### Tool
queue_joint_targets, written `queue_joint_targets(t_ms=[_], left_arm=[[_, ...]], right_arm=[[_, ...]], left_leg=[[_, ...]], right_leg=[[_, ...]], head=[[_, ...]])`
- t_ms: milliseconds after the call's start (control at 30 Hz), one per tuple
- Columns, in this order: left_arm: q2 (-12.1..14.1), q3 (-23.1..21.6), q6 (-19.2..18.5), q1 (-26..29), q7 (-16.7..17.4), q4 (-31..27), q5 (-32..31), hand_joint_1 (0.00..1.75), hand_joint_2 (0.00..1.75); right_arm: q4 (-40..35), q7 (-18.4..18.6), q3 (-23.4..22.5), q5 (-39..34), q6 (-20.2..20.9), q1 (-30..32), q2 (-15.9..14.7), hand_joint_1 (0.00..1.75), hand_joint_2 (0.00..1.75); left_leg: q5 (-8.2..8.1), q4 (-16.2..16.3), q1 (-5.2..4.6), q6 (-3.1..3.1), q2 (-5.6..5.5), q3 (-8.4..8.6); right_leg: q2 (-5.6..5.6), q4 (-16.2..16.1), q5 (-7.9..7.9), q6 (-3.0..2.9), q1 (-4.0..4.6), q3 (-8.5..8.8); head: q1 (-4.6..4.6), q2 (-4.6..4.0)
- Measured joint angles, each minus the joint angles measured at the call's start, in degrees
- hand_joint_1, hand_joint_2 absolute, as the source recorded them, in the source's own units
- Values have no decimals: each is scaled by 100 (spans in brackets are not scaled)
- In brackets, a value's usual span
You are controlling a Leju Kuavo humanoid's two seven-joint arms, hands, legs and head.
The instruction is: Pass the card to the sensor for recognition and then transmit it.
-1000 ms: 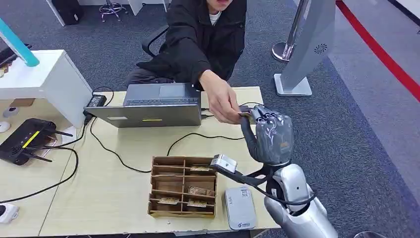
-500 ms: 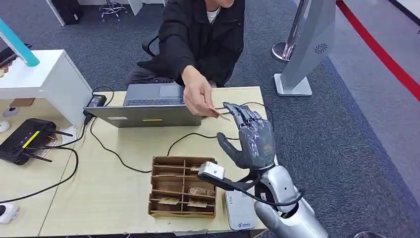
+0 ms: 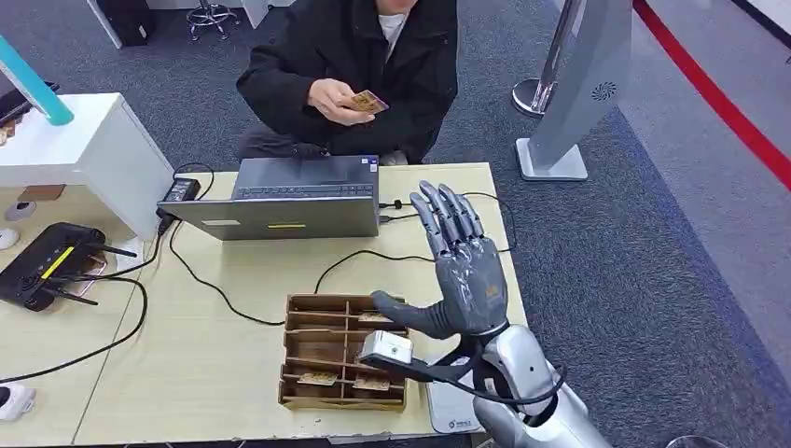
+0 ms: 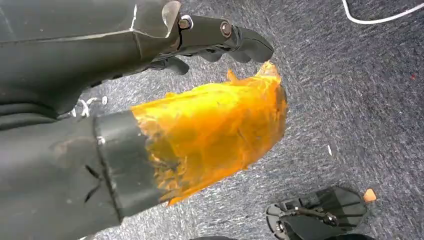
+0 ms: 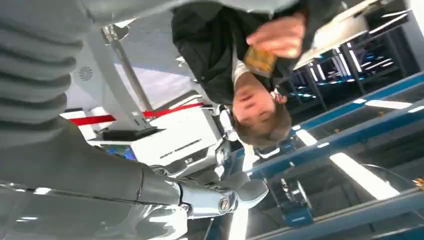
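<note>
The robot's grey right hand (image 3: 464, 271) is raised above the pale wooden tabletop (image 3: 238, 280) with its fingers (image 3: 446, 213) spread wide and straight, thumb out to the side — it holds nothing. The small tan card (image 3: 366, 101) is well away from it, pinched in the hand of the seated person in a black jacket (image 3: 359, 51), who holds it near the chest behind the open grey laptop (image 3: 284, 198); the right wrist view shows the same card (image 5: 260, 60) in that person's hand. Below the robot's palm sit a brown wooden compartment tray (image 3: 345, 353) with a few cards in it and, just beside it, a flat white card sensor (image 3: 452, 411) at the tabletop's near edge. The left hand (image 4: 210, 42) hangs over grey carpet — whether its dark fingers are open or curled, I cannot tell.
</note>
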Motion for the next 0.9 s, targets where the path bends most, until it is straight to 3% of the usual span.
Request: queue_joint_targets(t_ms=[400,433,900], left_arm=[[13,0,7,8,-35,0,41,0,0],[13,0,7,8,-37,0,41,0,0],[15,2,9,8,-39,0,46,0,0]], right_arm=[[-417,-173,308,-162,-48,250,-79,0,0],[-439,-190,323,-170,-48,267,-85,0,175],[-481,-225,608,-315,109,429,-188,0,175]], left_leg=[[0,0,0,0,1,0],[0,0,0,0,1,0],[0,0,0,0,1,0]], right_leg=[[0,0,0,0,0,-1],[0,0,0,0,0,0],[0,0,0,0,0,0]], head=[[0,0],[-2,0],[0,0]])
